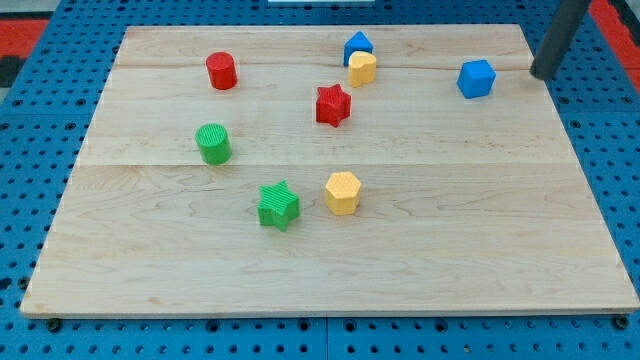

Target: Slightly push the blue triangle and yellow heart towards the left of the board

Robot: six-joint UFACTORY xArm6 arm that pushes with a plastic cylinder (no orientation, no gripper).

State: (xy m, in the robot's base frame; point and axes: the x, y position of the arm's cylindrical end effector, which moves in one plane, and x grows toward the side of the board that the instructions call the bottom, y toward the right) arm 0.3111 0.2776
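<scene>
Item 1. My tip (541, 75): lower end of a dark rod entering from the view's top right corner, resting at the tabletop's (460, 260) right edge near the top. It is a bare rod with no hand, so it grasps nothing and touches no block.

Item 2. Blue cube (477, 78): nearest block to my tip, at 9 o'clock of it, close but apart.

Item 3. Blue triangle (357, 46): near the tabletop's top edge, a little right of centre, well apart from my tip at roughly 9 o'clock of it, beyond the blue cube.

Item 4. Yellow heart (362, 69): touching or just beside the blue triangle, at its 6 o'clock. The two sit as a pair.

Item 5. Red star (333, 104): near the yellow heart, at about 7 o'clock of it, apart.

Item 6. Red cylinder (221, 71): upright, well apart at 9 o'clock of the yellow heart, toward the view's left.

Item 7. Green cylinder (213, 143): upright, at 6 o'clock of the red cylinder, apart.

Item 8. Yellow hexagon (342, 192): at 6 o'clock of the red star, well apart, in the lower middle of the tabletop.

Item 9. Green star (278, 205): just beside the yellow hexagon, at about 8 o'clock of it, not touching.

Item 10. Blue pegboard (30, 120): surrounds the wooden tabletop on all sides.
</scene>
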